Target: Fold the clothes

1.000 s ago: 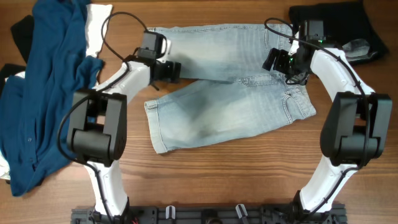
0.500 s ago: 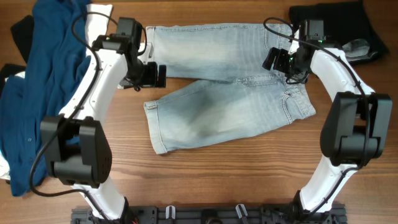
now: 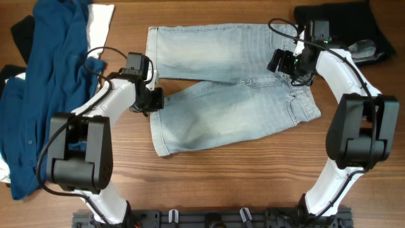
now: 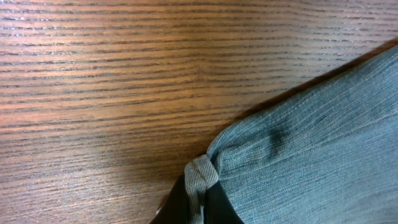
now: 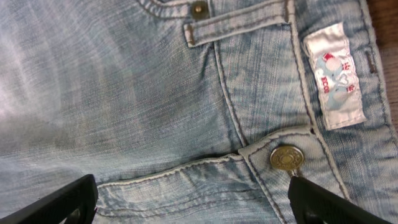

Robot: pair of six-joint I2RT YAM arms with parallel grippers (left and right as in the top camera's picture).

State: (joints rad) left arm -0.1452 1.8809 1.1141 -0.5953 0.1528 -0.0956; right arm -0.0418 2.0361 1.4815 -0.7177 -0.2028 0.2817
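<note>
The clothes, a pair of light-blue jeans (image 3: 234, 107), lie flat on the wooden table (image 3: 240, 177) with the legs stretched to the left, a gap between them. My left gripper (image 3: 154, 101) is at the hem corner of the nearer leg. In the left wrist view it (image 4: 199, 208) is shut on that bunched hem corner of the jeans (image 4: 311, 137). My right gripper (image 3: 288, 63) hovers over the waistband. In the right wrist view it (image 5: 193, 199) stands open, its fingertips (image 5: 68, 202) wide apart over the denim (image 5: 155, 93) beside the brass button (image 5: 285, 157).
A dark blue shirt (image 3: 44, 82) is heaped at the left over white cloth (image 3: 100, 25). A black garment (image 3: 342, 25) with a grey patch (image 3: 364, 47) lies at the back right, just behind my right arm. A white label (image 5: 336, 74) is sewn on the waistband.
My left arm swung from the far leg's hem down to the near leg's hem corner and shut on it. The right arm has not moved.
</note>
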